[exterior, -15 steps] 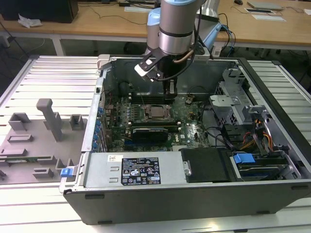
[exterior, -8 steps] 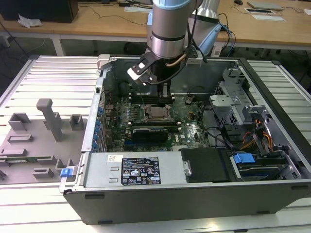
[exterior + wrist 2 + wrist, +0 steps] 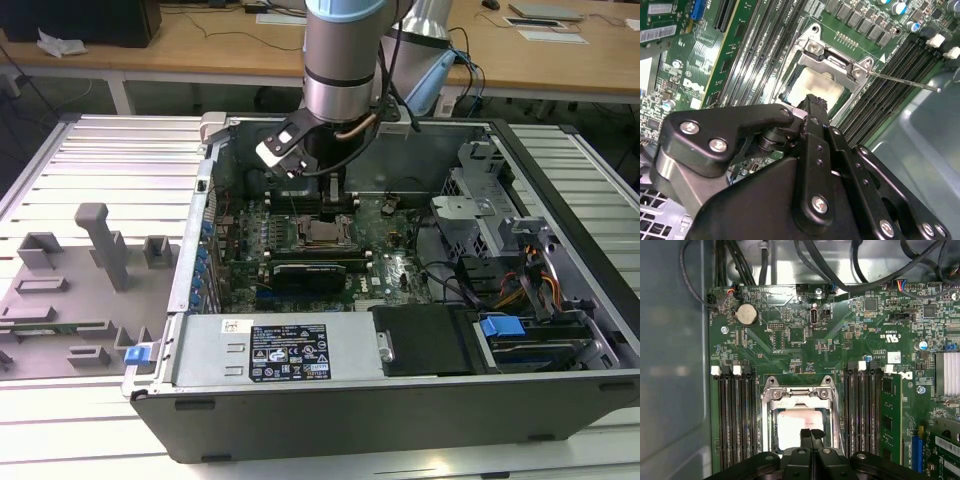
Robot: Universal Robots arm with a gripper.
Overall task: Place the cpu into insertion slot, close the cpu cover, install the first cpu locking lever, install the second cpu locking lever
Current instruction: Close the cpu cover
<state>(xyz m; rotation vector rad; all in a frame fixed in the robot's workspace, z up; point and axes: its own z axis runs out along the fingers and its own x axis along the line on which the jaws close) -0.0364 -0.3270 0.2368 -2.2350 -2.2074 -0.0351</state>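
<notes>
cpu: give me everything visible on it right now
The cpu is a flat square chip with a pale silvery-beige metal top. It lies level, set into the green board, with the silvery cpu cover framing it so its top shows through the window. The gripper, fingers together, sits over one edge, hiding part; contact cannot be judged.

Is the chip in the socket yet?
Yes, in the first wrist view the pale chip lies flat within the metal frame, with the tool poised over it.
</notes>
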